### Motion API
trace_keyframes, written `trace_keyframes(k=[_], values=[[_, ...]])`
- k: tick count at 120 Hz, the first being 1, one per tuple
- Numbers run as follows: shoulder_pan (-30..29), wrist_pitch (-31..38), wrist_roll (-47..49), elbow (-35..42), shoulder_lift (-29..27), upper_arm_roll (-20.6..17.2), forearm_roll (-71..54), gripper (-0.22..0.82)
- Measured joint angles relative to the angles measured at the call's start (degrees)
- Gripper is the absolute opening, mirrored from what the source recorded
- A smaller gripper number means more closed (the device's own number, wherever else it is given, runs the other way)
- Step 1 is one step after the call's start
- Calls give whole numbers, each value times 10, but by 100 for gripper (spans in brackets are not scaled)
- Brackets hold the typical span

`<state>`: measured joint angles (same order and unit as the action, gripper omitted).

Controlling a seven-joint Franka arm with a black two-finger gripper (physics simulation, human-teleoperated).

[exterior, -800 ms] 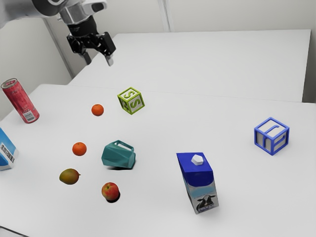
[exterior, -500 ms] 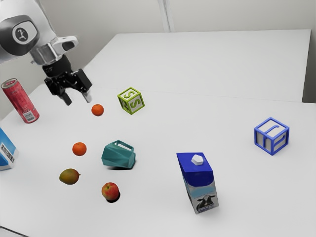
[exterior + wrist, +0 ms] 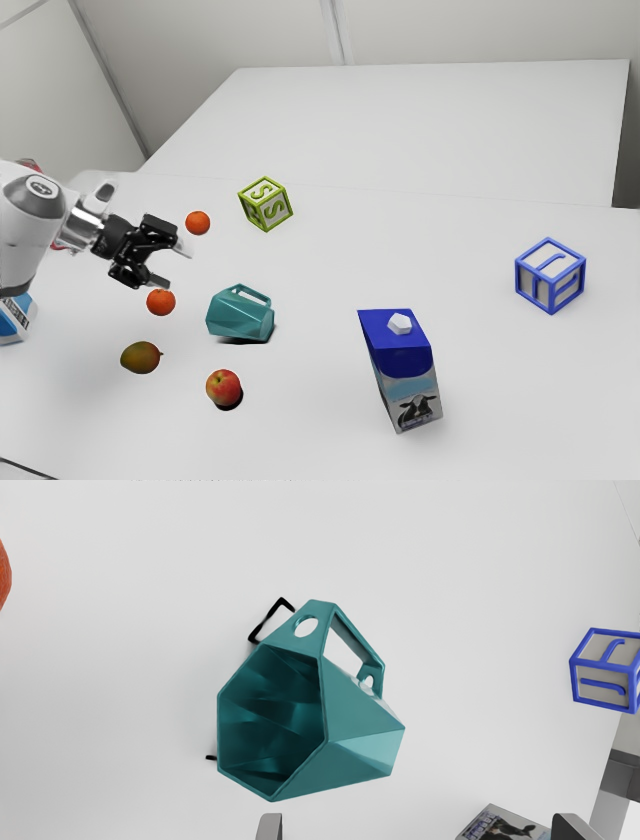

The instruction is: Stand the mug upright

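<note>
Carrying everything, the white tabletop (image 3: 490,400) gives the mug room to be turned. The tool (image 3: 172,265) is wide and empty, tilted sideways, presumably to suit the mug's lying pose. Apart from the mug stands the milk carton (image 3: 402,375). The teal mug (image 3: 240,318) lies on its side near the apple (image 3: 223,386), mouth towards the tool, handle raised, likely leaving its rim reachable.

The glossy teal mug with a faceted, many-sided body (image 3: 238,318) lies on its side, its angular handle (image 3: 357,640) uppermost and pierced by small round holes. It is well apart from the blue-topped milk carton with a white cap (image 3: 405,365), on the exterior view's left of it, with its darker, hollow mouth (image 3: 270,715) facing away from the carton.
</note>
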<state>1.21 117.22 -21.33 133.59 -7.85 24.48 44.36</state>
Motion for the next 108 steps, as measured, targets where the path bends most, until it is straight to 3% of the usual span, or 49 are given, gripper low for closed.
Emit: trace_keyframes(k=[36,48,108], values=[[-48,-125,-138,-28,102,11,72,58],[-38,-148,-173,-51,130,11,100,58],[-13,-101,-278,-74,179,1,183,59]])
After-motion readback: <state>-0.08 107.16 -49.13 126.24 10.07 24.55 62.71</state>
